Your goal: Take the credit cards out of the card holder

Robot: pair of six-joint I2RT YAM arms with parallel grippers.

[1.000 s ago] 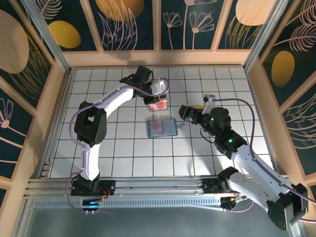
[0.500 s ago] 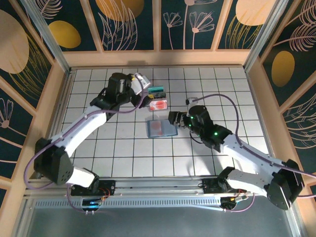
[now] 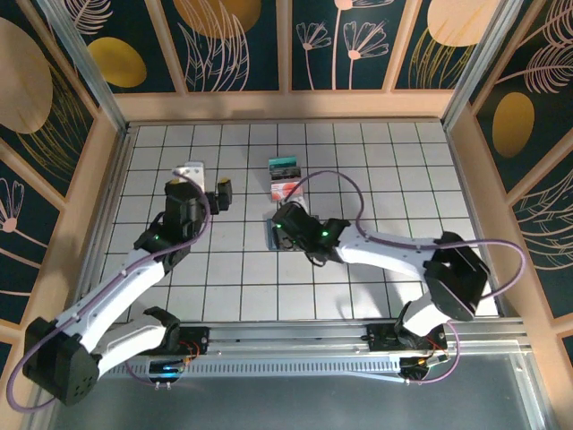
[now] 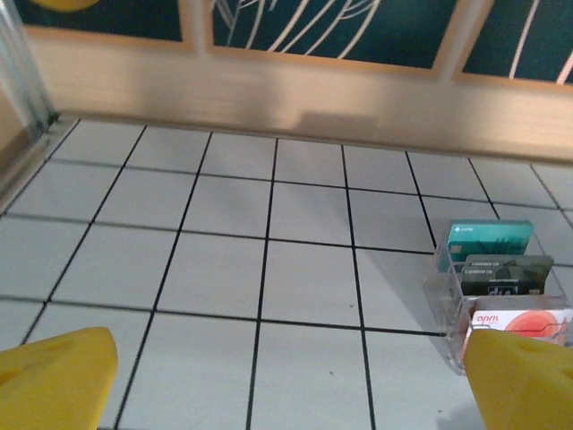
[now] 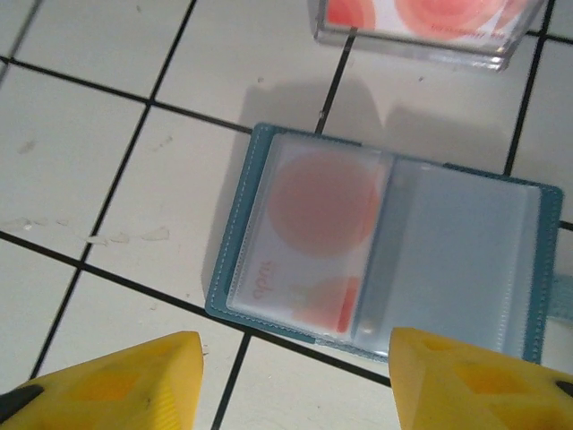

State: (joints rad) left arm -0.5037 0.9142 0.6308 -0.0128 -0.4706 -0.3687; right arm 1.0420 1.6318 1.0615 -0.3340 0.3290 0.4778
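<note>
The card holder (image 5: pixel 385 242) lies open on the tabletop (image 5: pixel 89 134), a pink-and-red card (image 5: pixel 313 242) in one clear sleeve; the right tool (image 5: pixel 291 376), spread and empty just above, should nip only the card's edge and slide it out level, the left tool (image 4: pixel 286 381) released, well apart.

Overhead wide, right wrist close: card holder (image 5: pixel 466 255)

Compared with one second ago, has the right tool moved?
Yes. The right tool moved left: it was right of the card holder, now it is above it.
</note>
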